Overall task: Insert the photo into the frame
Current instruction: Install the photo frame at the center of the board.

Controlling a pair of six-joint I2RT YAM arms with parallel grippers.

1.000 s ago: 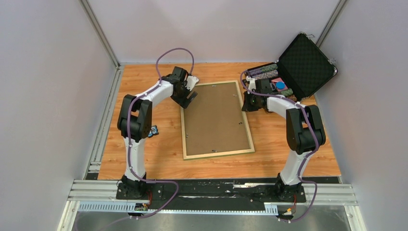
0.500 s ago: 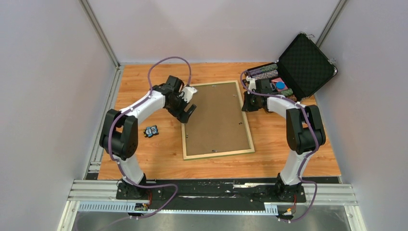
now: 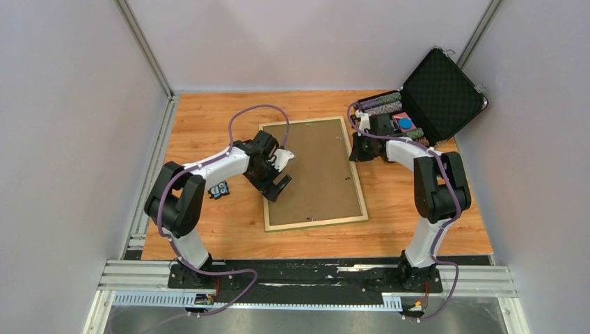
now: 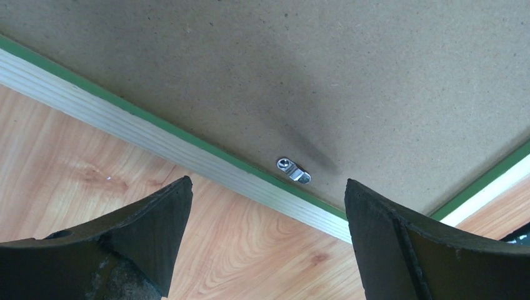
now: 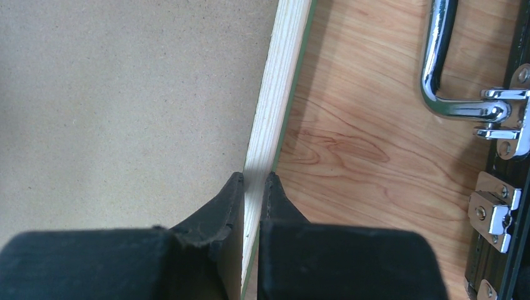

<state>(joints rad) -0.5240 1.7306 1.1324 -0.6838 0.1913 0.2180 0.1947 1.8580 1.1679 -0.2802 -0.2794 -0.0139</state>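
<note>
The overhead camera hangs high behind both arm bases, looking down and forward across the whole table [image 3: 209,229]. The left wrist camera looks out past the left gripper [image 4: 267,184], very close: the frame [image 4: 125,128] rail crosses just ahead of its spread jaws. The right wrist camera looks along the right gripper [image 5: 253,178], closer yet, the opposite rail running straight out from between the jaws. All three views share the frame and its brown backing board [image 3: 313,167].

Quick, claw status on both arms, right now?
Left claw: open, holding nothing, above the frame at its left rail.
Right claw: shut, tips at the frame's right rail; whether it grips cannot be told.
</note>
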